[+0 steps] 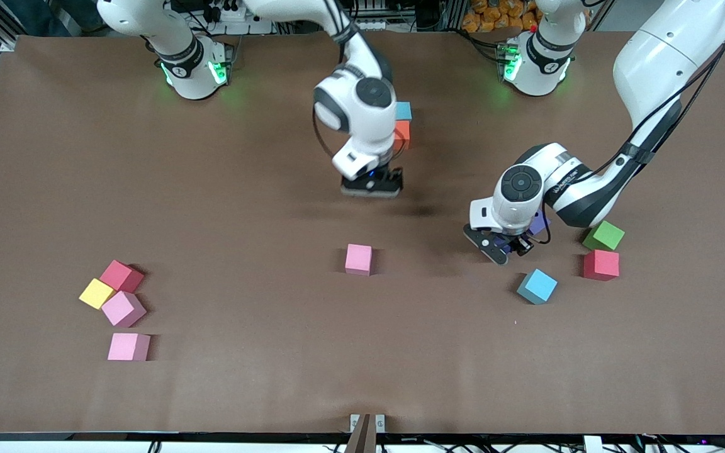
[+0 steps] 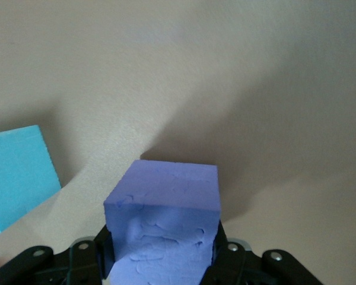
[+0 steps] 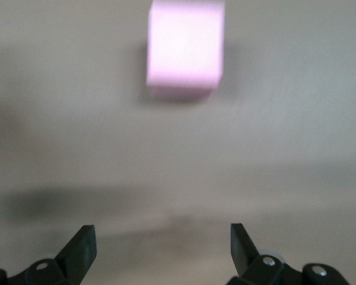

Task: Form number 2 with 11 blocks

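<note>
The left pincer [image 1: 506,246] is down at the surface [image 1: 243,207] toward the left arm's end, and its wrist view shows a purple block [image 2: 166,217] sitting between its fingers [image 2: 216,261], the foam faces looking pressed in at both sides. I read this as the pincer gripping the purple block, with the grasp just being completed. A light blue block [image 1: 537,286] lies just beside the pincer, a red block [image 1: 601,264] and a green cube [image 1: 603,235] a little farther toward the left arm's end.

The right pincer [image 1: 372,185] hangs with its jaws wide apart and empty over bare surface; a pink block [image 1: 359,259] sits ahead of it in its wrist view. Partly hidden by the right arm, a blue block [image 1: 404,111] and an orange block [image 1: 402,134] stand together, seemingly the start of the number 2. Four more blocks are clustered at the right arm's end: a dark pink one [image 1: 121,275], a yellow one [image 1: 96,293] and two pink ones [image 1: 123,308] [image 1: 128,346].

To do this step well, the left pincer should make sure the grip is firm and even before lifting, since soft foam can twist or slip. Lift straight up so the neighbouring light blue block is not brushed. Carry the block high toward the started figure, mind the right arm moving near it, and set it flush against the placed blocks with its edges squared.
</note>
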Action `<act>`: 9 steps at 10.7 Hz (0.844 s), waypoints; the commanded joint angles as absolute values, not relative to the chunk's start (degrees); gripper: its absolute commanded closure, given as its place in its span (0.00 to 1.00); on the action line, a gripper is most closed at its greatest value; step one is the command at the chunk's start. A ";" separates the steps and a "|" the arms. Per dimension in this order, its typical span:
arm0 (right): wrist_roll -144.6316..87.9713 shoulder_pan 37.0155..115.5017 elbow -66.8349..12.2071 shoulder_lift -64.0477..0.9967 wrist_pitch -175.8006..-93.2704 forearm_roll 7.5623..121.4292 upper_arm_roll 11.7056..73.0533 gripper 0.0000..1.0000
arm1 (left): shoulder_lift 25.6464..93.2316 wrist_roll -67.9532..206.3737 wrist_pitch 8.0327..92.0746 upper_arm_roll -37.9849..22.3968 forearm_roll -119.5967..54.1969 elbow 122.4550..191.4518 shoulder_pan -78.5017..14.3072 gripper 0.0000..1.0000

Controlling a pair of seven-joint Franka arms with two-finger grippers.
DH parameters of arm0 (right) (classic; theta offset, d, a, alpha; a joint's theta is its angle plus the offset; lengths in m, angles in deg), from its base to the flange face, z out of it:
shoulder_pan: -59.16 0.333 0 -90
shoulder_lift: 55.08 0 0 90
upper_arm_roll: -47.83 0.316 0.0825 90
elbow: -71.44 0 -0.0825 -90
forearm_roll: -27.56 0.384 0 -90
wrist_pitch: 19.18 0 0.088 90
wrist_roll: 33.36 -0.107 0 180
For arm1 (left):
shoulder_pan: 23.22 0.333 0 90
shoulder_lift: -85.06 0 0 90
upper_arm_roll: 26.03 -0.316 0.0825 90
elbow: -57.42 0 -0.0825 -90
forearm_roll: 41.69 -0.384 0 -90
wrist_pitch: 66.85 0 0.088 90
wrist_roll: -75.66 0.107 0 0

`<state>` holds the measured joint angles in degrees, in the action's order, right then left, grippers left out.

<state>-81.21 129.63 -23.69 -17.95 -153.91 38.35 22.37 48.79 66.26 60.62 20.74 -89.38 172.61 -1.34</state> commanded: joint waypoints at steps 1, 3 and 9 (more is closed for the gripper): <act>-76.35 122.82 -20.41 -17.11 -153.83 38.37 23.13 0.00 | 50.25 57.33 59.29 23.96 -84.43 172.55 -1.52 0.83; -76.86 120.17 -19.08 -15.18 -158.19 39.68 23.66 0.00 | 51.92 47.94 54.56 28.35 -77.76 172.38 -1.69 0.82; -80.20 119.72 -13.47 -7.36 -164.55 47.43 24.27 0.00 | 47.97 9.87 53.56 30.48 -75.09 172.11 -13.54 0.82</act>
<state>-78.56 120.19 -17.35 -9.94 -164.70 46.19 24.19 48.76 15.26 54.03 30.72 -76.43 172.40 -12.46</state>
